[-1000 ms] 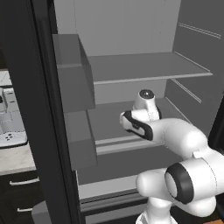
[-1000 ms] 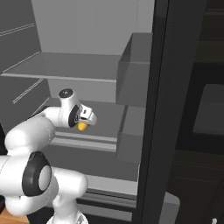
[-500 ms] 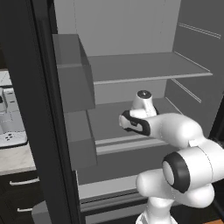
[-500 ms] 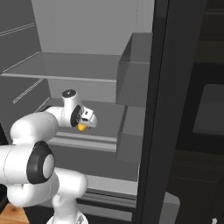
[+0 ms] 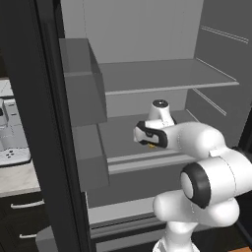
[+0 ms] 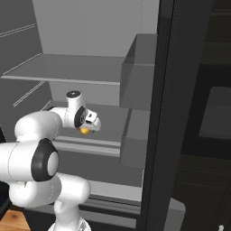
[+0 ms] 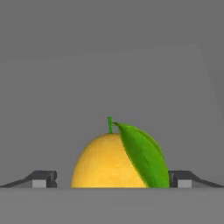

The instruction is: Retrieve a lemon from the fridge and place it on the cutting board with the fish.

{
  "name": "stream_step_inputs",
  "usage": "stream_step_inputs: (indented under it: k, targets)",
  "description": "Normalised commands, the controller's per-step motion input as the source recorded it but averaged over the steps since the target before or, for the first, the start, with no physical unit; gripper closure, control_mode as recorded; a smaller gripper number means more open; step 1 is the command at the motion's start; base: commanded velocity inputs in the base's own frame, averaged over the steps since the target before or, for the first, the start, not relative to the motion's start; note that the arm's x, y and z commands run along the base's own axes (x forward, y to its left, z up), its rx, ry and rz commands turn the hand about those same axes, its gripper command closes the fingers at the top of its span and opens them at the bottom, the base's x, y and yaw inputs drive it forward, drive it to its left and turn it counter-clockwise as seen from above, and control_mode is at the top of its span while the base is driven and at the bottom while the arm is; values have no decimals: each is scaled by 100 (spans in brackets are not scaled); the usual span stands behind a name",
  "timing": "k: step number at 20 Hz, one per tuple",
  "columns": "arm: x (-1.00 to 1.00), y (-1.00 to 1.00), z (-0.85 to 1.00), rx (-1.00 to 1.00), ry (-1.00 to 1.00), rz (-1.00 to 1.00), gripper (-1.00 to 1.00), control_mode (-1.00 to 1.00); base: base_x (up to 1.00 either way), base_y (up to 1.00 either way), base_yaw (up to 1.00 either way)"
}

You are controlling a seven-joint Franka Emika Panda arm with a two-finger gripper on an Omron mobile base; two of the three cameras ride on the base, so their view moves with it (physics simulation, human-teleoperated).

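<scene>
The lemon [image 7: 105, 162], yellow-orange with a green leaf, lies on the middle shelf of the open fridge [image 5: 162, 74]. My gripper [image 7: 111, 179] is open, and the lemon sits between its two dark fingertips [image 7: 41, 178] without being squeezed. From the left base view the white hand covers most of the lemon [image 5: 151, 145] and the gripper [image 5: 147, 142] points down at the shelf. From the right base view the lemon [image 6: 84, 131] peeks out just under the gripper [image 6: 90, 126]. The cutting board and the fish are out of view.
An upper fridge shelf [image 6: 76, 70] hangs above the hand. Grey door bins [image 5: 81, 81] stand to the left on the open door, and another bin [image 6: 140, 72] to the right. A white appliance [image 5: 10, 133] sits on the counter beyond the left door.
The hand has edged slightly toward the lemon and the elbow has risen and moved forward. The jaws stayed open.
</scene>
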Motion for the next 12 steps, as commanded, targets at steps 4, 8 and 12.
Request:
stream_step_inputs:
  k: [4, 8, 12]
  targets:
    - [1, 0, 0, 0, 0, 0, -100, -100, 0, 0, 0]
    - [0, 0, -6, 0, 2, 0, 100, -100, 0, 0, 0]
    - [0, 0, -12, 0, 9, 0, 100, -100, 0, 0, 0]
